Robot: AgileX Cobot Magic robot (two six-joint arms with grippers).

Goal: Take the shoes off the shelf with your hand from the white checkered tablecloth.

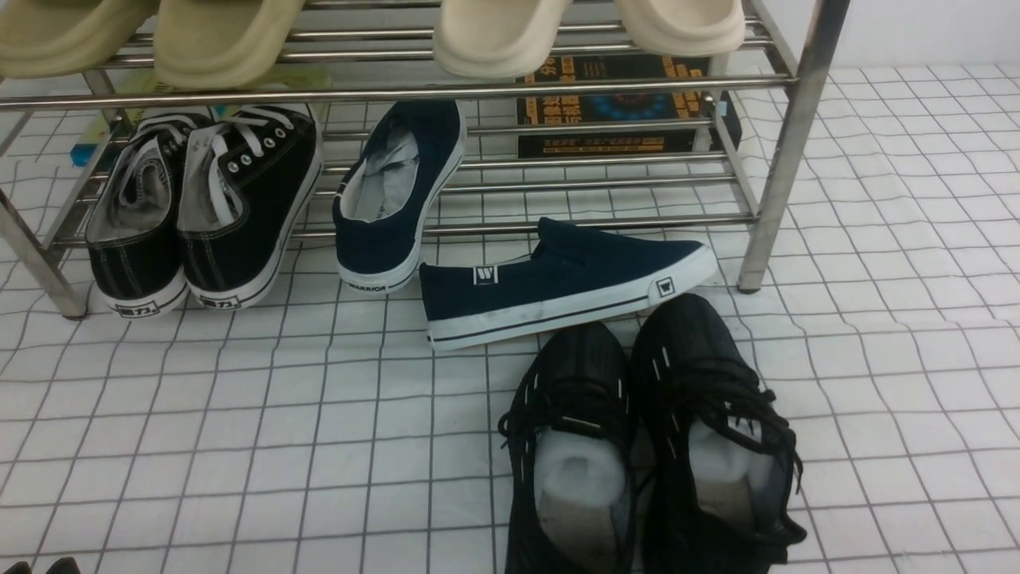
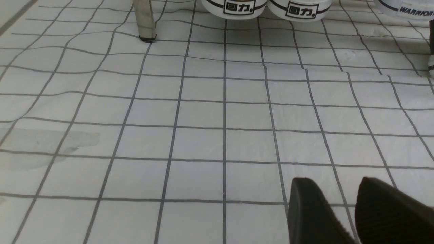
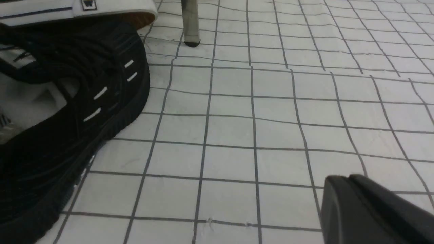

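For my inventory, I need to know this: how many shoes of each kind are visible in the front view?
Black lace-ups with stuffing: 2
Black sneakers with white laces: 2
Navy slip-ons: 2
Olive clogs: 2
Cream clogs: 2
Total: 10

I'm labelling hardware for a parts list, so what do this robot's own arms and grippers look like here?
Only fingertips show. The left gripper has two plain black fingers with rounded, blunt ends. The right gripper looks dark grey to black, its fingers smooth and narrowing towards the tips. I see no cables or markings on either; the arms themselves are out of view.
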